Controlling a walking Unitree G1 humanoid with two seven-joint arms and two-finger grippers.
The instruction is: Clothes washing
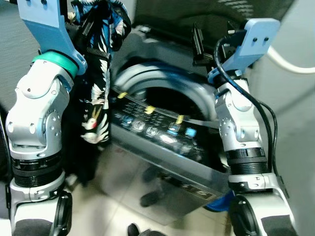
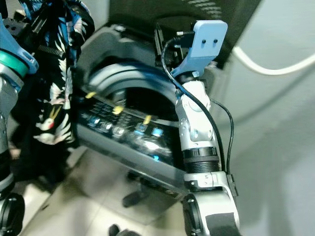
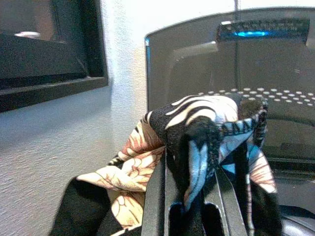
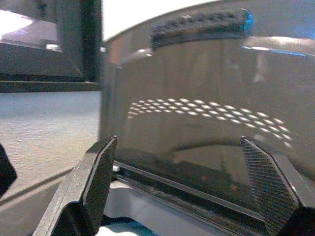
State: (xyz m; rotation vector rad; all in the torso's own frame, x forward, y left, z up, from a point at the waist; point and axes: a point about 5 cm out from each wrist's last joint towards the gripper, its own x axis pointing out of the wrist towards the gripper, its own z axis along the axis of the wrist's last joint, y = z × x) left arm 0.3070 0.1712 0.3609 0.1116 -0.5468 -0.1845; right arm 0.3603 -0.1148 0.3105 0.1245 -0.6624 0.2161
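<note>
From the left eye view, the left gripper [image 1: 93, 22] is up high beside the washing machine [image 1: 162, 142], clamped on a dark floral garment [image 1: 98, 93] that hangs down from it along the machine's near side, its lower folds draping past the silver left arm. Just across from that gripper lies the open drum mouth [image 1: 162, 98], dark inside, with a lit control panel [image 1: 157, 130] running along the front edge below it, blue lights glowing. On the other side of the opening, the right gripper [image 1: 199, 44] is raised over the machine's back rim, carrying nothing. Over to the right eye view: same scene, the garment [image 2: 56, 73] dangling from the top corner, the right arm rising above the panel, and a white hose [image 2: 275, 66] curving along the wall beyond it. Left wrist view now: the two black fingers [image 3: 157, 196] are pinched close together on a bunch of blue, black and cream patterned cloth [image 3: 197, 132], and straight ahead of them stands the machine's raised lid [image 3: 236, 73]. Right wrist view: fingers [image 4: 91, 187] spread wide apart with nothing between them, facing the lid's glossy inner face, dotted with reflections.
</note>
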